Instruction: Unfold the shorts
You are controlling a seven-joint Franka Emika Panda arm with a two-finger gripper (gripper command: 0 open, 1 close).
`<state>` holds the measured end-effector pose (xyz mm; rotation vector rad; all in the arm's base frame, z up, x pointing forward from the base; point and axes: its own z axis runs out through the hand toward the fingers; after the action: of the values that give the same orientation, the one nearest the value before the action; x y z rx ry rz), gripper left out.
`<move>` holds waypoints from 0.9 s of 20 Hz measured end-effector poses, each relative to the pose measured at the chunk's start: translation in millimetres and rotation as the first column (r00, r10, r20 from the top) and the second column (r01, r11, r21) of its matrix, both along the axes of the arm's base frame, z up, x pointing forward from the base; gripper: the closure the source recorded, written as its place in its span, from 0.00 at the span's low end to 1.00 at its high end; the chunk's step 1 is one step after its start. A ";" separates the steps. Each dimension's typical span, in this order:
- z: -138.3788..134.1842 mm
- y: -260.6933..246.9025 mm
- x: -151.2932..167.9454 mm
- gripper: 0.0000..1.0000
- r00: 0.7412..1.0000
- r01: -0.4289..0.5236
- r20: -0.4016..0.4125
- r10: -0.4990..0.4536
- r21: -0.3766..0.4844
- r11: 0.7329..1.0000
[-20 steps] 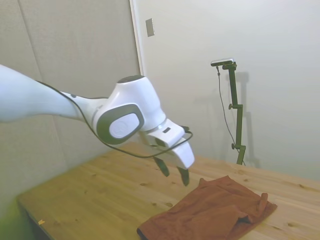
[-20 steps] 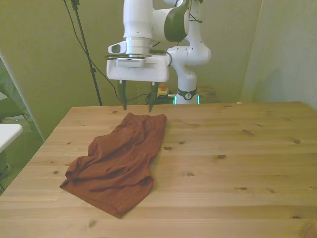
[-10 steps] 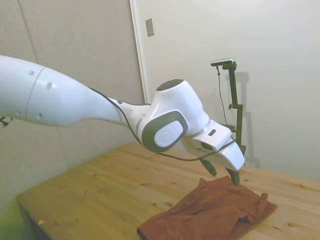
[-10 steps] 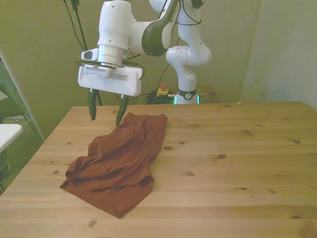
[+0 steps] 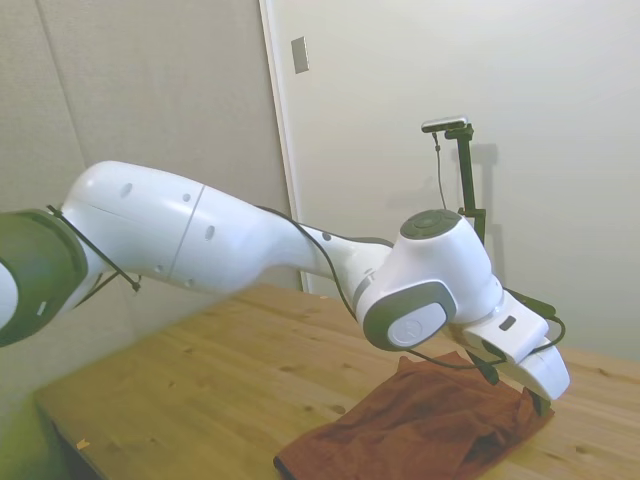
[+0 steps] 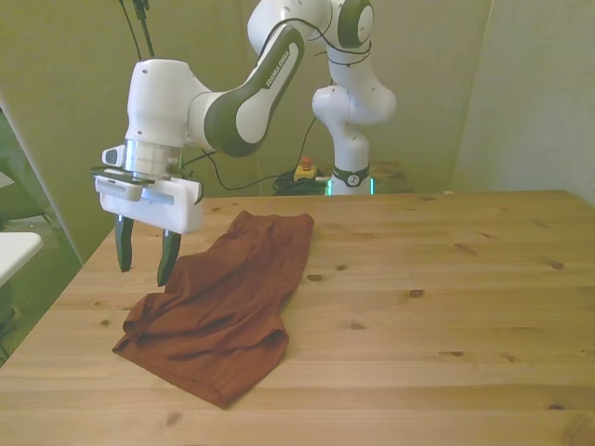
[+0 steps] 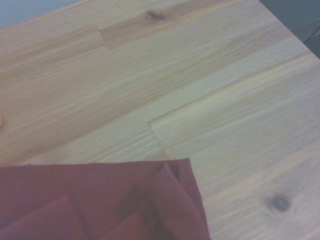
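Note:
The rust-brown shorts (image 6: pixel 228 297) lie folded and rumpled on the wooden table, toward the front view's left. In the side view the shorts (image 5: pixel 410 430) spread below the arm's wrist. My gripper (image 6: pixel 143 271) hangs open just above the table at the shorts' edge on the front view's left, one fingertip over the fabric's border and the other over bare wood. It holds nothing. In the side view the gripper (image 5: pixel 515 393) is partly hidden behind its own white housing. The wrist view shows a folded corner of the shorts (image 7: pixel 100 205) on the wood.
The wooden table (image 6: pixel 446 297) stretches out bare toward the front view's right. Its edge on the front view's left (image 6: pixel 70 288) lies close beside the gripper. A white object (image 6: pixel 14 251) stands off the table there.
The arm has swung from the shorts' far end toward the front view's left and come down. The gripper has stayed open. The shorts have not moved.

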<state>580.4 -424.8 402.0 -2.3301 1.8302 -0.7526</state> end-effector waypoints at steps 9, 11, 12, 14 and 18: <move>-29.0 -13.5 28.9 1.00 1.000 0.004 0.006 -0.004 0.013 1.000; -36.1 -11.9 33.9 1.00 1.000 0.004 0.004 -0.004 0.019 1.000; -40.0 -11.1 36.0 1.00 1.000 0.004 0.001 -0.004 0.022 1.000; -45.4 -10.1 38.9 1.00 1.000 0.004 -0.002 -0.004 0.026 1.000; -46.4 -9.0 41.3 1.00 1.000 0.001 -0.001 -0.001 0.029 1.000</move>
<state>621.7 -433.7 355.6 -2.3122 1.8307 -0.7199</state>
